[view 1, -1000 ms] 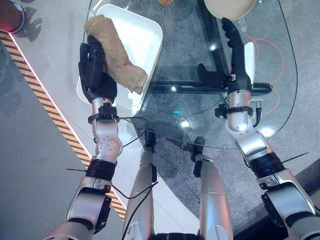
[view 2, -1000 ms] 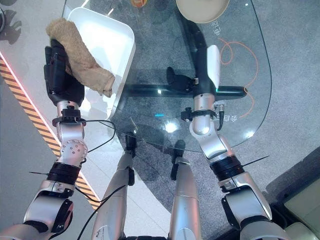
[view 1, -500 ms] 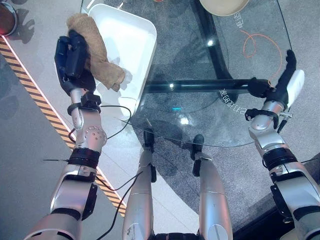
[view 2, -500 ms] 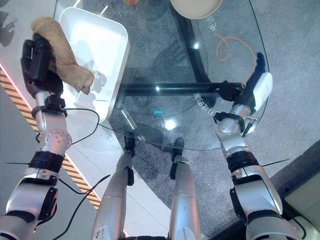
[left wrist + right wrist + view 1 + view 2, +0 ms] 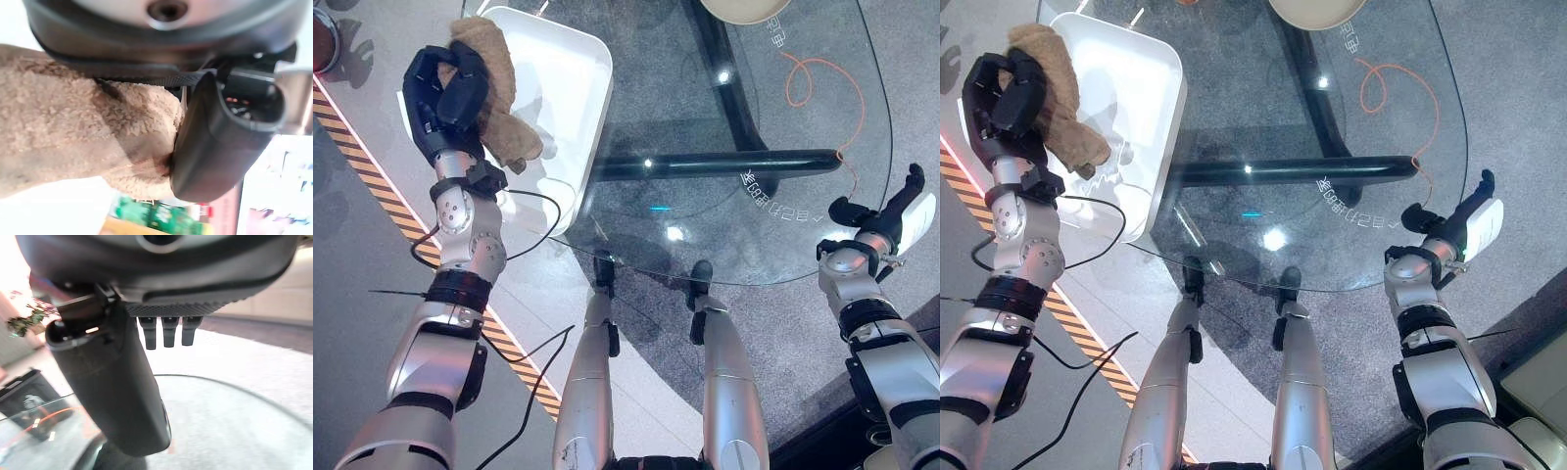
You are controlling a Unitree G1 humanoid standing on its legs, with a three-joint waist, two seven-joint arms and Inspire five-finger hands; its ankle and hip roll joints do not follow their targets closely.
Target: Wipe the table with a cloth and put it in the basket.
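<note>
Since a second ago the right hand (image 5: 898, 204) has pulled back off the glass and now hangs beyond the surface's near right edge, fingers straight and relaxed, a white cover on its back. The left hand (image 5: 445, 93) has drawn outward too, from above the outer side of the basket (image 5: 570, 88) to its outer rim, and still carries the cloth (image 5: 499, 93), which hung deeper over the basket before.

The cloth is in the left hand, fingers and thumb curled round its upper part; the loose end droops below the hand over the basket's white inside, not yet let go. In the left wrist view the thumb presses into the cloth (image 5: 83, 132).

The surface (image 5: 783, 166) is a rounded sheet of clear glass on a dark tubular frame, with speckled grey carpet showing through it. An orange looped line is printed on it, well ahead of the right hand, and a pale round dish (image 5: 744, 8) sits at its far edge. Beside the left arm, a yellow-and-black striped strip (image 5: 372, 166) runs across smooth grey floor.

The cloth is tan, thick and nubbly like terry. The basket is a white, smooth, rectangular tub with rounded corners.
</note>
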